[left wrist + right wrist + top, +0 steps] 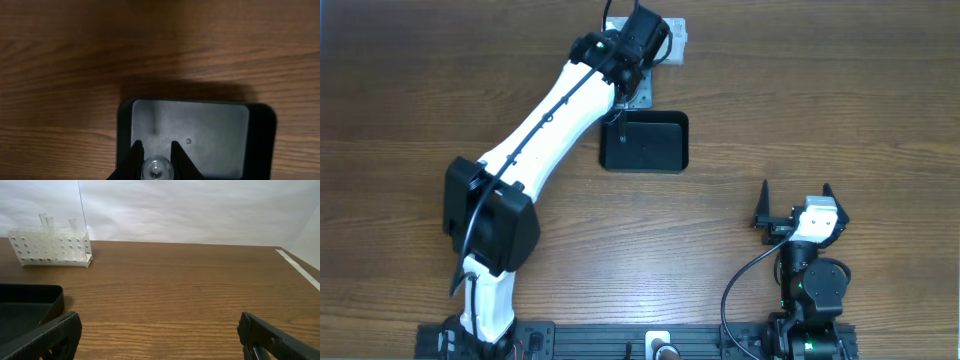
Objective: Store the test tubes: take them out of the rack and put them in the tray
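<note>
My left gripper (154,146) hangs over the black tray (210,130), shut on a clear test tube (157,167) that I see end-on between its fingers. From above, the left arm stretches to the table's far middle, and the tray (655,145) lies just in front of the white perforated rack (672,45). In the right wrist view the rack (50,247) holds upright tubes (49,222), and the tray's corner (30,300) lies nearer. The tray floor looks bare. My right gripper (795,190) rests open near its base, holding nothing.
Wooden tabletop all around. A white backdrop rises behind the rack, and a thin upright rod (80,210) stands by the rack's end. The table's far right edge (300,267) has a pale strip. Open wood lies between the right gripper and the tray.
</note>
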{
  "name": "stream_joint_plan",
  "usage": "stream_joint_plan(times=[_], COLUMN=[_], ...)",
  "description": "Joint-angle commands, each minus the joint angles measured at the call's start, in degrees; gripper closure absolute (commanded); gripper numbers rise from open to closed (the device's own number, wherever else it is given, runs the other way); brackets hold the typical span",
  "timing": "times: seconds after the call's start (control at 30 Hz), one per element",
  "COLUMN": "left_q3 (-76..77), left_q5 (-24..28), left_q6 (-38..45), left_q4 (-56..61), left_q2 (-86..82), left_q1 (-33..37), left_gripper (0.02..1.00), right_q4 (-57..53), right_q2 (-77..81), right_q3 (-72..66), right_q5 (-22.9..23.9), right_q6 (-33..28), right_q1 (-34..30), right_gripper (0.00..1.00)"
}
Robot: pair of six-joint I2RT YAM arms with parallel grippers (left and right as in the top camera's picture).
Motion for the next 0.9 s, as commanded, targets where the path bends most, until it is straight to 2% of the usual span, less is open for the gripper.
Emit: stream_joint_plan(times=[0.03, 0.73, 0.9], left_q3=[-0.15, -0.15, -0.15], left_q5=[0.9, 0.46, 0.46], left_q6=[-0.96, -0.13, -0.13], left_q4=[-0.46, -3.3, -3.3], left_q2=[3.43, 9.2, 9.49], left_q1=[0.11, 0.15, 0.17], left_gripper=[0.945, 0.939, 0.906], right_q4=[-0.22, -0.22, -0.22], right_q2=[-0.57, -0.57, -0.57], right_q3=[-0.33, -0.33, -0.33], right_q5=[-0.11, -0.13, -0.13], right_q6=[0.13, 0.13, 0.13], right_q1=[-0.35, -0.35, -0.35], right_gripper=[0.009, 0.009, 0.007])
